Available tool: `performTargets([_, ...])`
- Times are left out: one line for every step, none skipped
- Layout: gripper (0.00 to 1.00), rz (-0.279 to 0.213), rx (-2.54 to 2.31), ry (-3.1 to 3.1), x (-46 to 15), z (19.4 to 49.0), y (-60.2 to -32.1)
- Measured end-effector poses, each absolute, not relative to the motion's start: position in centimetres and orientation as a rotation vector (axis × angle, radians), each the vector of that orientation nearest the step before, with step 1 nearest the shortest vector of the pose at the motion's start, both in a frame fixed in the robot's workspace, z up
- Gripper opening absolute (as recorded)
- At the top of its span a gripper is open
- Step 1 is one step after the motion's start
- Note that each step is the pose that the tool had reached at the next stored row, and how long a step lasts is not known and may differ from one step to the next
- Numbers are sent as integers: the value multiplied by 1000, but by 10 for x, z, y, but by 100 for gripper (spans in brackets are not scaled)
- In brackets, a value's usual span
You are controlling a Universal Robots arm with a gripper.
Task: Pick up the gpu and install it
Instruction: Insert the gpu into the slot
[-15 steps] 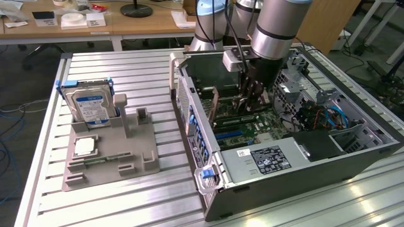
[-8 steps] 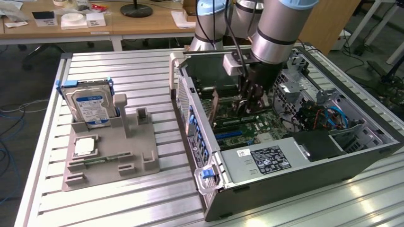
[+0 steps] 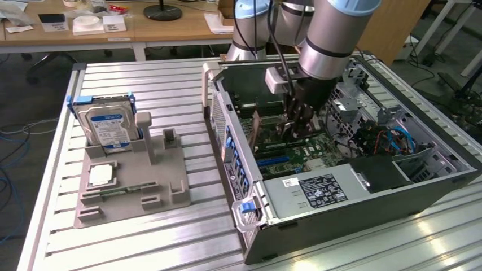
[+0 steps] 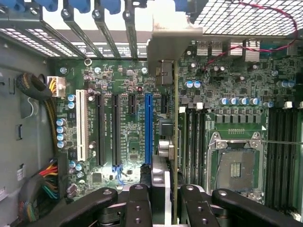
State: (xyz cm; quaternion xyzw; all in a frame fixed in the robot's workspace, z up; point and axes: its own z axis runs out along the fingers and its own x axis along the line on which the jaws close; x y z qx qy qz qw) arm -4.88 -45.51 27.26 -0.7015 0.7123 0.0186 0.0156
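Olive-brown and thin, the gpu presents edge-on as a slim blade, with a bent grey metal bracket at its far end, by the rear wall of the computer case. It stands upright over the motherboard, between the blue slot and the memory slots. We find the gripper clenched on its near end. Counts, from the exterior view's left: one grey fixture tray carrying one hard drive upright, one silver processor and one green memory stick lying flat; then one case and one arm. On the board, wrist view, we count one white slot, two long black slots and one blue. We cannot tell whether the card's lower edge is seated, since the card itself hides it. Its faces are unreadable edge-on, and the fingers cover its near end.
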Motion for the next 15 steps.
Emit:
performTargets([28, 58, -2182, 2216, -49, 272, -456])
performTargets([28, 58, -2182, 2216, -49, 272, -457])
performTargets([28, 59, -2182, 2215, -49, 271, -458])
performTargets([28, 59, -2181, 2215, -49, 271, -458])
performTargets([28, 59, -2182, 2215, -49, 270, -458])
performTargets([28, 59, -2182, 2215, -50, 270, -458])
performTargets([28, 59, -2182, 2215, -51, 270, -458])
performTargets([28, 59, -2182, 2215, -51, 269, -458])
performTargets([28, 59, -2182, 2215, -51, 268, -458])
performTargets([28, 59, -2182, 2215, -51, 268, -458])
performTargets([28, 59, -2182, 2215, -51, 267, -458])
performTargets([28, 59, -2182, 2215, -52, 267, -458])
performTargets([28, 59, -2182, 2215, -53, 266, -458])
performTargets([28, 59, -2182, 2215, -54, 266, -458])
performTargets([28, 59, -2182, 2215, -55, 264, -458])
